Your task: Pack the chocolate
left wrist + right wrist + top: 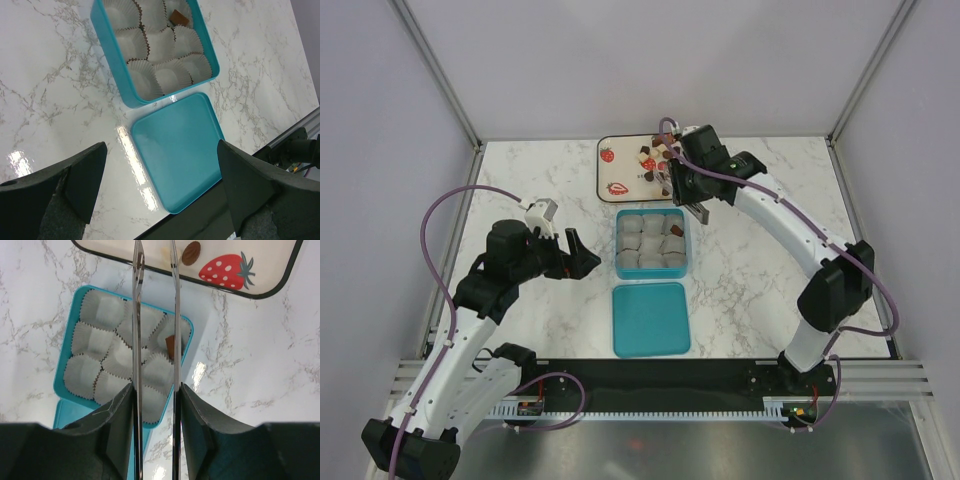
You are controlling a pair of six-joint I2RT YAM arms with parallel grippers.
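The teal box (651, 243) holds grey-white liner cups, and one brown chocolate (676, 230) sits in its far right cup; it also shows in the left wrist view (178, 18) and the right wrist view (171, 346). More chocolates (650, 158) lie on the strawberry-print tray (610, 170). My right gripper (156, 390) is shut on metal tongs (136, 315), whose blades stand apart and reach over the tray edge. A white candy (165, 252) lies between the blades, with a brown one (190, 252) beside them. My left gripper (162, 170) is open and empty.
The teal lid (651, 318) lies flat just in front of the box, also in the left wrist view (177, 145). My left gripper (582, 255) hovers left of the box. The table's near edge runs just past the lid.
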